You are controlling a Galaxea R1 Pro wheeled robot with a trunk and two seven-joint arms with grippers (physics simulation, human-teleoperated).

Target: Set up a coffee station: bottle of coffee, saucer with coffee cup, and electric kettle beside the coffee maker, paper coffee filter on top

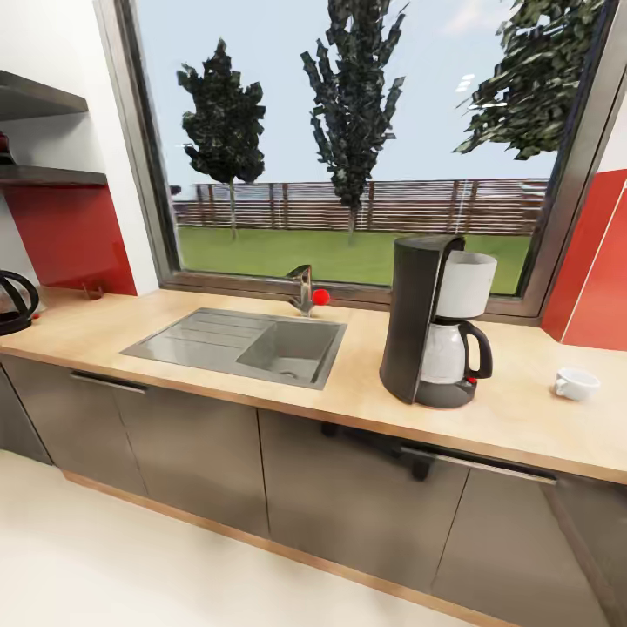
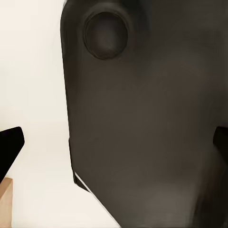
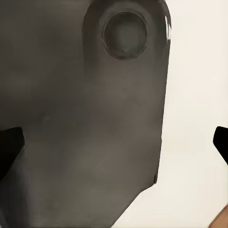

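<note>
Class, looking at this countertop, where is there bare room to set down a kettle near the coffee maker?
Bare wood lies between the sink and coffee maker, and between coffee maker and cup. The strip in front of the sink is narrow.

The wooden surface [image 1: 522, 409] carries a coffee maker [image 1: 433, 320], a white cup [image 1: 575, 383] well to its right, a sunken sink [image 1: 252, 344], and what looks like a kettle [image 1: 13, 305] at far left.

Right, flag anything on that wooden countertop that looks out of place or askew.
The small white coffee cup stands right of the black coffee maker, with no saucer under it. The black electric kettle sits far off at the counter's left end.
</note>
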